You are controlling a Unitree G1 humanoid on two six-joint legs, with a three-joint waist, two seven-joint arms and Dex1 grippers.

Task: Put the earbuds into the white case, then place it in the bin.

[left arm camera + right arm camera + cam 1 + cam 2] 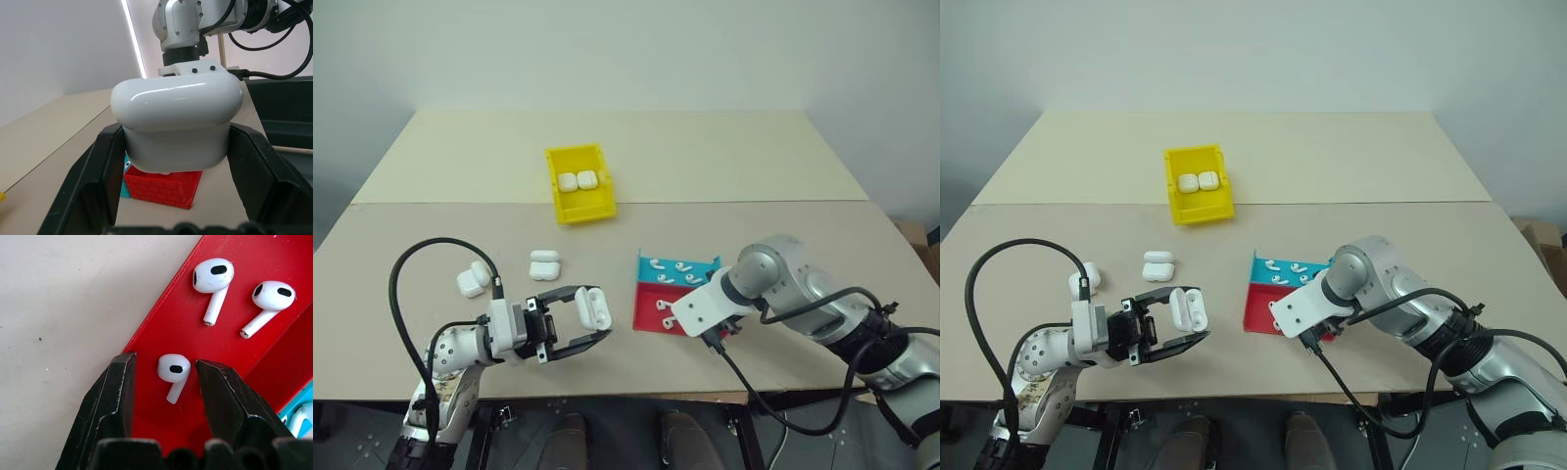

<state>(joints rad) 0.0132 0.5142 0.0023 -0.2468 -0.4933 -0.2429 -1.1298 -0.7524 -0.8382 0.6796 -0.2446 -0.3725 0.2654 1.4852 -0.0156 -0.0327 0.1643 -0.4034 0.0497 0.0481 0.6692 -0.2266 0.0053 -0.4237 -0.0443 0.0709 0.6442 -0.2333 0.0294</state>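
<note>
The white case [593,306] is held in the left gripper [599,323], up above the table [724,157], with its lid open. The two black fingers press on its sides.

The earbuds [173,373] lie in the flat red and teal tray [647,315], on the robot's right side of the table. In the right wrist view, three earbuds lie on the red part. One sits between the two fingers of the right gripper [165,382]. The fingers stand apart, one on each side of it, and do not touch it. The other two earbuds lie close by on the red. More earbuds lie in the teal part, about four of them.

The right arm reaches over the near corner of the tray and hides part of the red.

The bin [580,183] is yellow and sits farther back, near the middle of the table. Two closed white cases [578,181] lie in it side by side, touching.

On the bare table there are more cases. One open case lies between the bin and the left gripper. Another open case lies farther to the left, next to the black cable [411,257].
</note>
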